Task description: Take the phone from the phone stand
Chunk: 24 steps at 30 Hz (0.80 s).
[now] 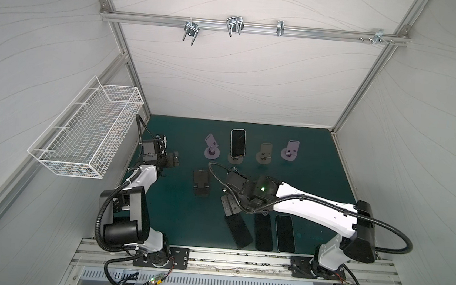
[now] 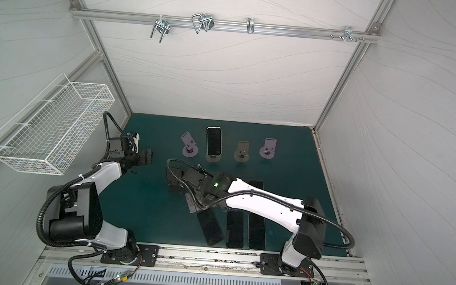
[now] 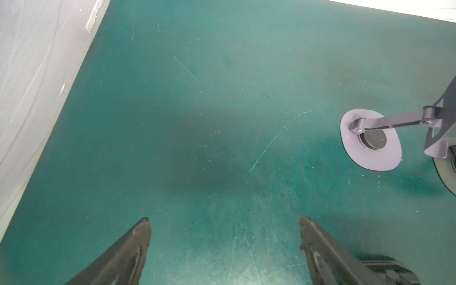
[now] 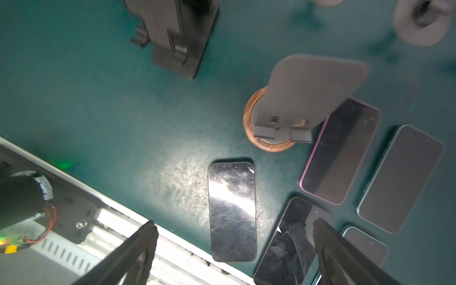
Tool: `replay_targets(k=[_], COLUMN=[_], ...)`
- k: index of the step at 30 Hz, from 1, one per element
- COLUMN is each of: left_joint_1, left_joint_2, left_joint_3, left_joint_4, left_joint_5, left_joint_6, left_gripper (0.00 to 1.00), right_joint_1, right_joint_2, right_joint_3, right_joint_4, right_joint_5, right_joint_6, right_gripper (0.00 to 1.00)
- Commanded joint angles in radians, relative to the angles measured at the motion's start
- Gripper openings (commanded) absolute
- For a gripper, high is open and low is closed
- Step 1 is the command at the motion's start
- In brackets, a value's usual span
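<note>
Phone (image 1: pixel 237 143) upright in its stand (image 1: pixel 234 160) at back of green mat (image 1: pixel 175 217), dark screen facing up toward camera, second from left in row of four stands in both top views. Flanked by lilac stand (image 1: pixel 211 148) on left and tan stand (image 1: pixel 264 153) on right, with second lilac stand (image 1: pixel 291 151) at right end of row. Well clear of both grippers.

Right gripper (image 4: pixel 234 222) over middle of mat, in front of that row and well apart from phone, jaws spread wide, clamped on nothing. Visible past its fingers (image 4: pixel 140 246) in right wrist view: glossy phone (image 4: pixel 232 212) flat on mat, scratched phone (image 4: pixel 291 241) just beside it and partly behind one finger, pink-edged phone (image 4: pixel 340 150) and green-edged phone (image 4: pixel 399 177) side by side farther off, fifth phone (image 4: pixel 365 244) half hidden by same finger. Wood-based stand (image 4: pixel 269 128) just beside pink-edged phone, its grey plate overlapping that phone's corner in view; black stand (image 4: pixel 172 34) beyond.

Left gripper (image 3: pixel 224 219) at left side of mat near wall, jaws likewise wide apart, bare mat alone between them. Round base of lilac stand at edge of left wrist view, hinged arm rising from it. White wire basket (image 1: pixel 86 136) fixed to left wall above mat level.
</note>
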Motion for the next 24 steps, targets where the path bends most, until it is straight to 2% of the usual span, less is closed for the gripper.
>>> replay_targets(k=[1,4,9,14,20,24], left_joint_1=[0.006,0.006,0.006,0.005,0.004,0.006], left_joint_2=[-0.017,-0.016,-0.023,-0.013,-0.027,-0.026], left_joint_3=[0.005,0.006,-0.003,0.006,-0.006,-0.005], left_joint_4=[0.023,0.020,0.029,0.020,0.031,0.029], left_joint_5=[0.021,0.024,-0.011,-0.024,-0.014,-0.011], left_joint_6=[0.019,0.021,0.009,0.007,0.014,0.016], left_gripper=[0.95,0.95,0.96,0.96,0.96,0.95], right_joint_1=[-0.066,-0.140,-0.184,-0.185,-0.187,-0.190], right_joint_2=[-0.030,-0.032,0.009,0.101,0.183,0.214], right_joint_3=[-0.065,-0.110,-0.111,-0.057,0.000,0.006], right_joint_4=[0.061,0.143,0.260,0.285,0.219,0.220], right_joint_5=[0.046,0.007,0.001,0.009,0.128,0.117], right_joint_6=[0.050,0.095,0.041,-0.004,-0.003,-0.002], right_gripper=[0.99,0.99,0.99,0.99,0.99,0.99])
